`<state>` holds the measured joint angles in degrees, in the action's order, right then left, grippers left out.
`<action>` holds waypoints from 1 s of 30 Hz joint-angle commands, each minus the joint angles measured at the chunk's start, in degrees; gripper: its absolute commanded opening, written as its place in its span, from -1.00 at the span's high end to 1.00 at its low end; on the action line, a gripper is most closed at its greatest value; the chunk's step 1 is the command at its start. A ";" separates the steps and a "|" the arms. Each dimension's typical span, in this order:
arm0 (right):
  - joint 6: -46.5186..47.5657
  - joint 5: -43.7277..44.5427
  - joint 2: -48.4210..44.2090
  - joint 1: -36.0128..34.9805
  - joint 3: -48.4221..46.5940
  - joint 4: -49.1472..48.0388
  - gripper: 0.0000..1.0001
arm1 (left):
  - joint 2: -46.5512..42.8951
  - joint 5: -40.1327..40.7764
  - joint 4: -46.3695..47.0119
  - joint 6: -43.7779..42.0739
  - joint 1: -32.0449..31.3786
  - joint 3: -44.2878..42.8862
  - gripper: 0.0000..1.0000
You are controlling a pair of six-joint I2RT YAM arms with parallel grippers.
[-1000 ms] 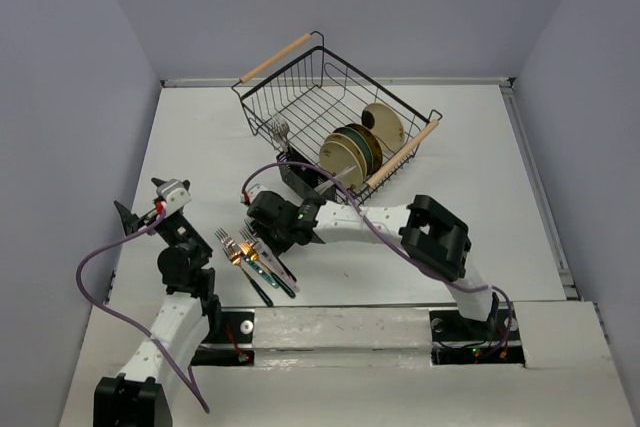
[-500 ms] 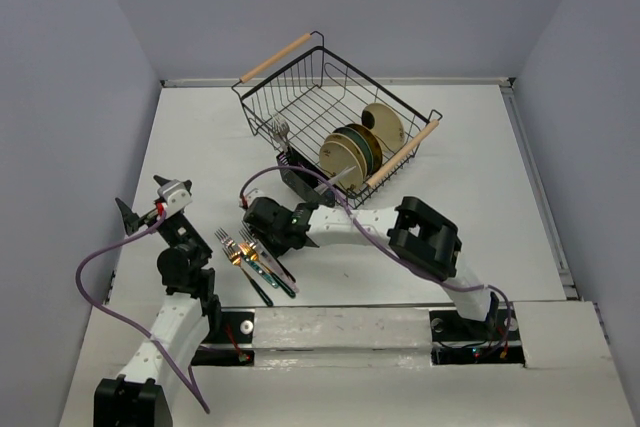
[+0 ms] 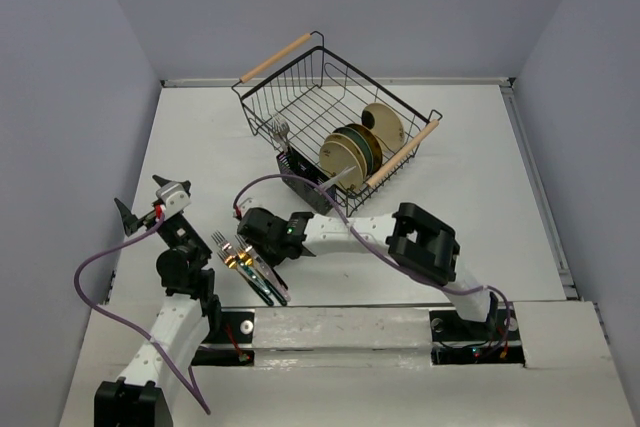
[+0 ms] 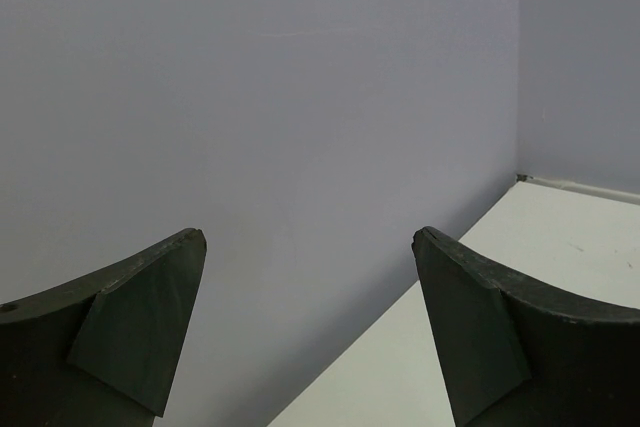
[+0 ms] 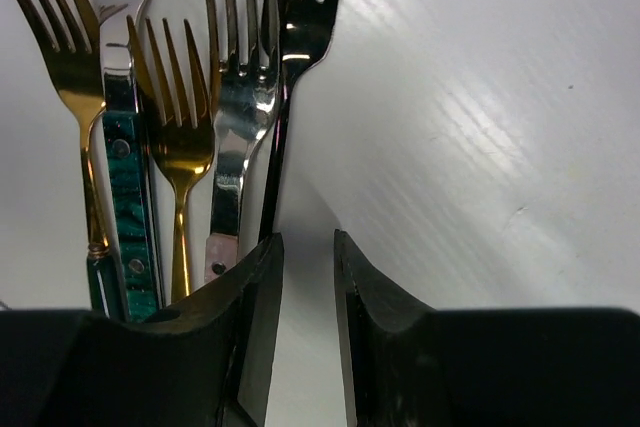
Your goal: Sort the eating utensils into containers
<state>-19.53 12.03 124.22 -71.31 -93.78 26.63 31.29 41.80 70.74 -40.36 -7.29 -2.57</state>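
Note:
Several forks (image 3: 245,265) lie side by side on the white table near its front edge. In the right wrist view they are a gold fork (image 5: 62,67), a teal-handled one (image 5: 128,187), a gold one (image 5: 182,147), a silver pink-handled one (image 5: 240,97) and a dark one (image 5: 305,17). My right gripper (image 3: 252,247) (image 5: 308,242) hangs low beside them, its jaws a narrow gap apart over bare table with nothing between them. Its left finger covers the dark fork's handle. A silver fork (image 3: 280,130) stands in the small black caddy (image 3: 298,175). My left gripper (image 3: 140,199) (image 4: 310,237) is open, empty and raised at the left.
The black wire basket (image 3: 300,97) with wooden handles stands behind the forks and holds several round plates (image 3: 355,147). The caddy sits at its near left corner. The left wall (image 4: 250,97) is close to my left gripper.
My right gripper has moved slightly toward the near edge, down beside the fork handles. The left arm has not moved.

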 commanded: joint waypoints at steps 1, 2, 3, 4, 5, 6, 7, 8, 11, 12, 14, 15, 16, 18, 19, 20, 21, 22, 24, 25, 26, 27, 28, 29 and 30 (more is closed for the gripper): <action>-0.25 2.02 1.63 -1.29 -3.86 0.61 0.36 | 0.53 -0.05 4.93 1.33 0.26 8.72 -0.98; -0.25 2.81 2.16 -1.29 -4.39 1.22 0.37 | 0.79 -0.14 4.93 1.34 0.26 8.72 -0.98; -0.16 4.39 3.03 -1.29 -5.09 2.79 0.37 | 0.88 -0.05 4.93 1.34 0.26 8.81 -0.98; -0.16 4.93 3.13 -1.29 -5.71 3.42 0.38 | 0.79 -0.05 4.93 1.34 0.26 8.72 -0.98; -0.25 5.45 3.13 -1.29 -6.59 3.95 0.38 | 0.79 -0.05 4.93 1.34 0.26 8.72 -0.98; -0.07 5.81 3.04 -1.29 -6.85 4.21 0.37 | 0.88 -0.05 4.93 1.34 0.26 8.72 -0.98; 0.10 6.24 2.35 -1.29 -7.21 4.48 0.38 | 0.97 -0.05 5.02 1.34 0.26 8.72 -0.98; 0.11 6.34 1.90 -1.29 -7.21 4.48 0.38 | 0.97 -0.14 5.02 1.34 0.26 8.81 -0.98; 0.37 5.73 0.76 -1.29 -7.47 4.39 0.38 | 1.40 -0.05 5.28 1.34 0.26 8.72 -0.98; 0.28 5.55 0.67 -1.29 -7.47 4.39 0.37 | 1.41 -0.05 5.37 1.16 0.35 8.72 -0.98; -0.07 4.58 0.58 -1.29 -7.47 4.39 0.38 | 1.49 0.30 5.55 0.98 0.35 8.72 -0.98; -0.16 4.41 0.58 -1.29 -7.47 4.31 0.38 | 1.41 0.21 5.55 0.98 0.35 8.72 -0.98; -0.16 3.88 0.67 -1.29 -7.47 4.22 0.37 | 1.32 0.30 5.55 0.98 0.26 8.72 -0.98; 0.02 3.09 1.02 -1.82 -7.47 3.78 0.36 | 1.41 0.30 5.64 0.98 0.35 8.72 -0.98; 0.02 2.04 1.19 -1.82 -7.39 3.52 0.35 | 1.49 0.47 5.72 0.90 0.35 8.72 -0.98; 0.10 1.42 1.28 -1.82 -7.21 2.56 0.35 | 1.32 0.47 5.72 0.90 0.35 8.72 -0.98; 0.19 0.72 1.28 -1.82 -7.04 2.55 0.34 | 1.23 0.47 5.81 0.90 0.35 8.72 -0.98; 0.19 -0.42 1.20 -1.82 -6.86 1.50 0.34 | 1.14 0.47 5.81 0.90 0.35 8.81 -0.98; 0.19 -0.87 0.58 -1.82 -6.42 0.18 0.34 | 1.06 0.47 5.90 0.81 0.26 8.81 -0.98; 0.19 -0.87 -0.20 -1.82 -6.16 -0.17 0.34 | 1.06 0.47 5.90 0.81 0.26 8.81 -0.98; 0.28 -0.87 -0.73 -1.82 -5.89 -0.61 0.34 | 1.14 0.47 5.99 0.81 0.26 8.81 -0.98; 0.46 -0.70 -1.17 -1.82 -5.37 -1.14 0.34 | 1.14 0.47 5.99 0.81 0.26 8.81 -0.98; 0.46 -0.26 -1.70 -1.82 -5.10 -1.32 0.34 | 1.32 0.39 6.08 0.81 0.26 8.81 -0.98; 0.46 -0.08 -1.97 -1.82 -4.93 -1.49 0.33 | 1.23 0.39 5.99 0.81 0.26 8.81 -0.98; 0.46 -0.08 -2.23 -1.82 -4.40 -1.76 0.33 | 1.32 0.47 5.99 0.81 0.35 8.81 -0.98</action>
<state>-19.42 12.86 126.87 -72.49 -98.65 28.49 32.77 41.82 71.16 -40.14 -7.29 -2.57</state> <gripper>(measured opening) 0.331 0.989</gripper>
